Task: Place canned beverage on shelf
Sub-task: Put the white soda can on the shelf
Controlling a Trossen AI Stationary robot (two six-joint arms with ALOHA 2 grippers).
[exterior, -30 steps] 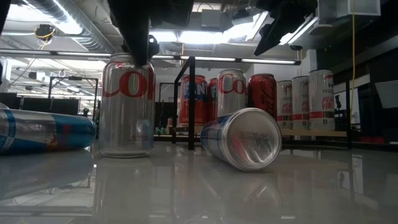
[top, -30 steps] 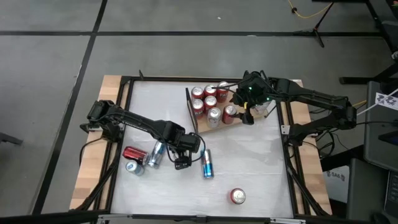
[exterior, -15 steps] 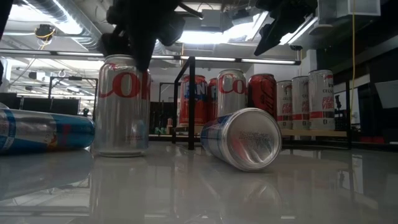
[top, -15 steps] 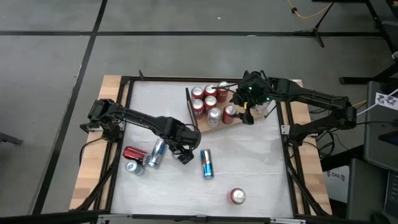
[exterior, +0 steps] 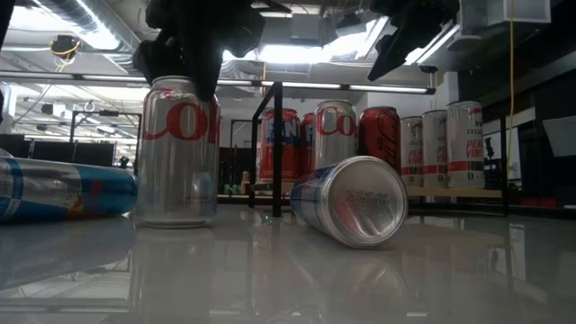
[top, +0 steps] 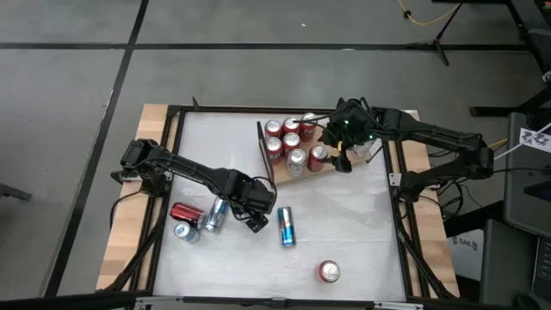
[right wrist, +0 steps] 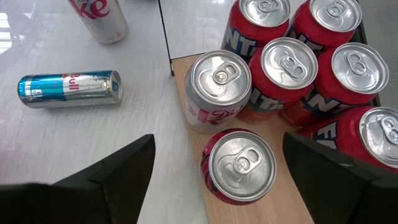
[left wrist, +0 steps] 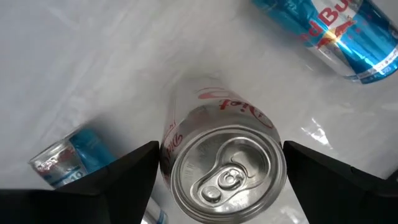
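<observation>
A silver cola can [exterior: 175, 153] stands upright on the white table, with my left gripper [left wrist: 221, 168] open around its top from above; in the high view this gripper [top: 255, 213] is left of centre. The shelf [top: 301, 179], a wooden board with a dark upright rail [top: 263, 151], lies at the far right and carries several red and silver cans [right wrist: 292, 68]. My right gripper [right wrist: 217, 143] hangs open above those cans and holds nothing. My left gripper has the silver can's upper wall just below the rim [left wrist: 166, 163] between its two open fingers [left wrist: 134, 171], one on each side. The fingers point straight down. The can stays upright with its base on the table.
A blue can [top: 286, 226] lies on its side just right of the silver can. An upright red can [top: 329, 272] stands near the front edge. To the left lie a red can [top: 185, 212] and two more cans [top: 213, 213]. Dark frame rails edge the table.
My left gripper has rolled about its downward axis while staying over the silver can. The can has shifted a little toward the table's left and stays upright on the table.
</observation>
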